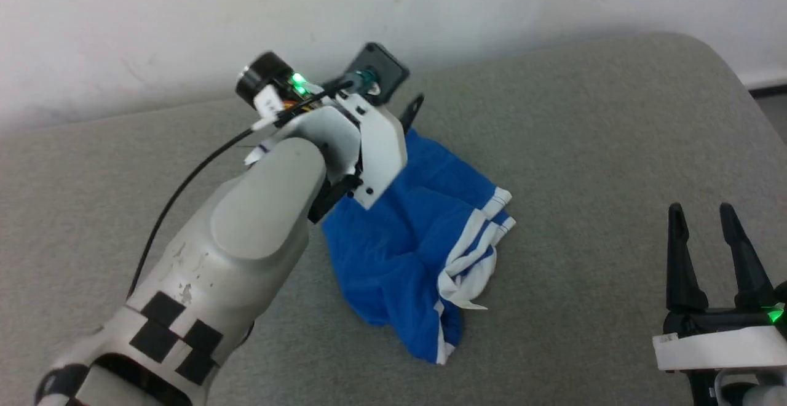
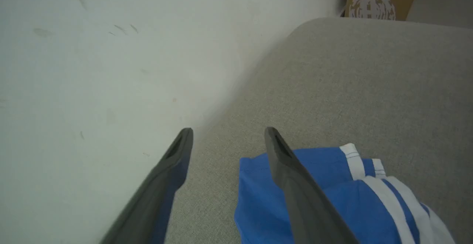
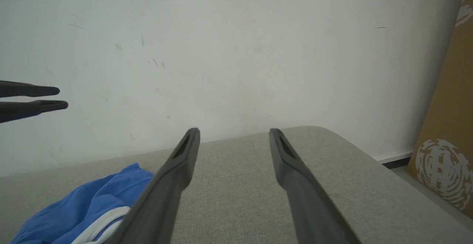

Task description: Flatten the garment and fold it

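Under your right claw (image 3: 234, 131) lies a grey fabric pad with a rounded corner (image 3: 236, 199); ahead of it, a scuffed white wall (image 3: 236, 51); off its right, a brown cardboard sheet printed white (image 3: 449, 125).

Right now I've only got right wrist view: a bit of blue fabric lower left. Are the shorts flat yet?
Observer: No. The garment lies crumpled in a heap on the grey cushion, white-striped hems bunched on the robot's right side.
Operator: Left arm holding any of it?
Observer: No. The left gripper hangs over the garment's far edge, jaws open, nothing between them.
Operator: My side?
Observer: The right gripper is apart from the garment, to its right, jaws open.
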Tool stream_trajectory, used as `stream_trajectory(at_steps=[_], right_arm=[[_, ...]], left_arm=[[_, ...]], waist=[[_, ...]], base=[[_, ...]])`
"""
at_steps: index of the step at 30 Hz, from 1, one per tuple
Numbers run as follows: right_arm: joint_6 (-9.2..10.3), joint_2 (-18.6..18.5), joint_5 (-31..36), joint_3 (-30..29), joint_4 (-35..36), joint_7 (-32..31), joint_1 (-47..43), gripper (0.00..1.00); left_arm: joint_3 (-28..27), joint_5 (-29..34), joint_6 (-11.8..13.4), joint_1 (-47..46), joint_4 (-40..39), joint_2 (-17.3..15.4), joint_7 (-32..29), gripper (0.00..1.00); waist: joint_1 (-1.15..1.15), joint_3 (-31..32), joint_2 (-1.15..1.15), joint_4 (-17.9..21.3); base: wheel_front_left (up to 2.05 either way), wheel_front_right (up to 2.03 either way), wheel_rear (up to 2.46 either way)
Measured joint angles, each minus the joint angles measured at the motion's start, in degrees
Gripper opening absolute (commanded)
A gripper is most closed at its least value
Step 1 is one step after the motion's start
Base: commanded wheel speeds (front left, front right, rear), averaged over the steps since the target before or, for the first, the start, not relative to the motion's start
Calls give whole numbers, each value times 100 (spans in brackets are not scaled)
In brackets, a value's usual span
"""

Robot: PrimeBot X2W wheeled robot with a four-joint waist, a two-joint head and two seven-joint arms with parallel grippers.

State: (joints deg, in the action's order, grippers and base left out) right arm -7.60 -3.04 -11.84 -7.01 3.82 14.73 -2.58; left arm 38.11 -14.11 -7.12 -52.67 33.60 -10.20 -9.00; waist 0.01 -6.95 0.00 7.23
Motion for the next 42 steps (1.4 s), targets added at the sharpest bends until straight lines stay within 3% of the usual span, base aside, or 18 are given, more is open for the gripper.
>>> stream_trajectory(at_steps=[10, 13, 17, 18, 19, 20, 23, 28, 32, 37, 42], right_arm=[[0, 0, -83, -4, -8, 1, 266, 100], [0, 0, -89, 4, -19, 1, 361, 100], [0, 0, -138, 19, -34, 1, 412, 100], [0, 0, -138, 20, -42, 1, 414, 100], [0, 0, -138, 12, -51, 1, 414, 100], [0, 0, -138, -5, -57, 0, 413, 100], [0, -2, -135, -53, -79, 0, 397, 100], [0, -3, -111, -116, -87, 1, 224, 100], [0, 0, -66, -113, -81, 0, 98, 100], [1, -2, 12, -57, -69, 0, 8, 100], [0, 4, 37, -29, -68, 0, 5, 100]], left_arm=[[2920, -2460, -25, -837, -24, -1015, -2431, 100], [3307, -3101, -26, -855, -58, -1260, -2959, 100], [3462, -3271, -26, -820, -154, -1532, -3399, 100], [3459, -3259, -26, -817, -207, -1577, -3431, 95], [3455, -3247, -26, -815, -282, -1619, -3443, 23], [3456, -3234, -26, -812, -360, -1656, -3385, 0], [3486, -3161, -33, -749, -634, -1777, -2938, 0], [3207, -3328, -19, -703, -982, -2073, -1581, 0], [2859, -3394, 442, -292, -1329, -2599, -888, 0], [2833, -3676, 837, 582, -1549, -3175, -738, 0], [2820, -3919, 1065, 1016, -1712, -3317, -719, 0]], waist=[[0, -495, 0, 406], [0, -635, 0, 498], [0, -790, 0, 620], [0, -819, 0, 645], [-1, -844, 0, 668], [-1, -861, 0, 678], [0, -844, 0, 656], [-2, -683, 0, 541], [-1, -510, 0, 314], [-2, -313, 0, -85], [-2, -147, 0, -400]], base=[[0, 0, 0], [0, 0, 0], [0, 0, 0], [0, 0, 0], [0, 0, 0], [0, 0, 0], [0, 0, 0], [0, 0, 0], [0, 0, 0], [0, 0, 0], [0, 0, 0]])
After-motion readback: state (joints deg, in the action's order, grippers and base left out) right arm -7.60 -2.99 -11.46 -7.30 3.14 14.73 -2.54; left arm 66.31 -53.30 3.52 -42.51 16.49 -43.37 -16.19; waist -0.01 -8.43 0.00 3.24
